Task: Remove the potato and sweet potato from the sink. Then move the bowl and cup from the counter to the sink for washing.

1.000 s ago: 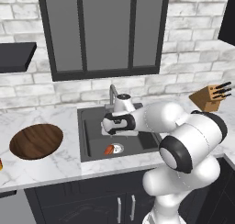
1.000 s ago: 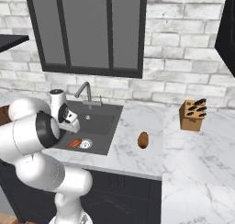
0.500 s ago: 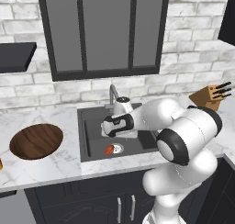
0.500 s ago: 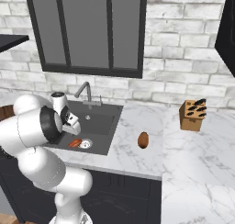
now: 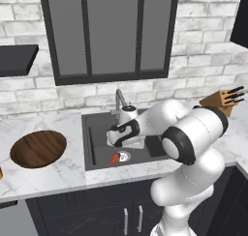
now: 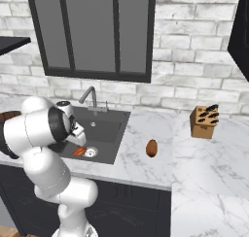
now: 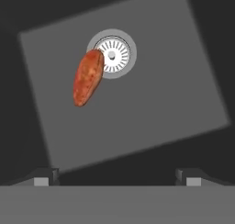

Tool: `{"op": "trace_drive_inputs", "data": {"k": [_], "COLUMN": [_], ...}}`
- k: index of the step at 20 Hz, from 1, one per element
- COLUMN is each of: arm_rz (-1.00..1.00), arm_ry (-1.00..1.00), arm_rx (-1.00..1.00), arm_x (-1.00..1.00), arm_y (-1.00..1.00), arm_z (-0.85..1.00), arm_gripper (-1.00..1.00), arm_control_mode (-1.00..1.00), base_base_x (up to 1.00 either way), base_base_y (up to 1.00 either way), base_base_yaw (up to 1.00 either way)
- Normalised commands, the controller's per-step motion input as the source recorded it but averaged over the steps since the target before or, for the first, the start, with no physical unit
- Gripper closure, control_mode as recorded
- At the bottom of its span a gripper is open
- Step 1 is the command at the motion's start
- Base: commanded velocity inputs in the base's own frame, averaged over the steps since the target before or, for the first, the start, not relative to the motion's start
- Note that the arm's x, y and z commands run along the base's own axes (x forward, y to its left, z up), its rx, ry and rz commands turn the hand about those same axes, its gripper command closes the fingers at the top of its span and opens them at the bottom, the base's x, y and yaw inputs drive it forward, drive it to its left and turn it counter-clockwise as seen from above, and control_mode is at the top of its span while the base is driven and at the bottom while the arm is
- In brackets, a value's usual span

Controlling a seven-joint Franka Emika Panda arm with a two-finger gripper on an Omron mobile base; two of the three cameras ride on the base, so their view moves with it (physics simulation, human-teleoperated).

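The reddish-orange sweet potato (image 7: 88, 77) lies on the floor of the dark sink (image 5: 92, 133), one end overlapping the round silver drain (image 7: 111, 54). My gripper (image 7: 117, 179) hangs open above the basin, a short way from the sweet potato and holding nothing; from the left base it shows over the sink (image 5: 113, 140), just above the sweet potato (image 5: 115, 157). The brown potato (image 6: 151, 148) rests on the counter (image 6: 141, 163) right of the sink. The wooden bowl (image 5: 38, 149) sits on the counter left of the sink. A sliver of the cup (image 5: 1, 173) shows at the left edge.
The slim faucet (image 6: 90, 97) rises behind the basin, close to my hand. A wooden knife block (image 6: 204, 120) stands at the back right of the counter. A dark-framed window is set in the brick wall above.
My hand has eased slightly down and to the left over the sink, and the elbow has shifted. The sweet potato, potato and bowl have stayed put.
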Motion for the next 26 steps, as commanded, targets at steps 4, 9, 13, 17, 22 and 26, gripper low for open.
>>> {"op": "trace_drive_inputs", "data": {"k": [4, 9, 13, 17, 22, 26], "arm_rz": [-0.05, -0.04, -0.04, -0.03, -0.02, -0.01], "arm_ry": [0.02, 0.02, 0.03, 0.03, 0.04, 0.05], "arm_rx": [0.00, 0.00, 0.00, 0.00, 0.00, 0.00], "arm_x": [0.09, 0.11, 0.11, 0.10, 0.10, 0.12], "arm_y": [0.01, 0.01, 0.03, 0.03, 0.04, 0.02], "arm_z": [-0.20, -0.18, -0.17, -0.17, -0.17, -0.17], "arm_gripper": [-1.00, -1.00, -1.00, -1.00, -1.00, -1.00], "arm_control_mode": [-1.00, -1.00, -1.00, -1.00, -1.00, -1.00], "base_base_x": [0.00, 0.00, 0.00, 0.00, 0.00, 0.00], "base_base_y": [0.00, 0.00, 0.00, 0.00, 0.00, 0.00], "base_base_yaw": [0.00, 0.00, 0.00, 0.00, 0.00, 0.00]}}
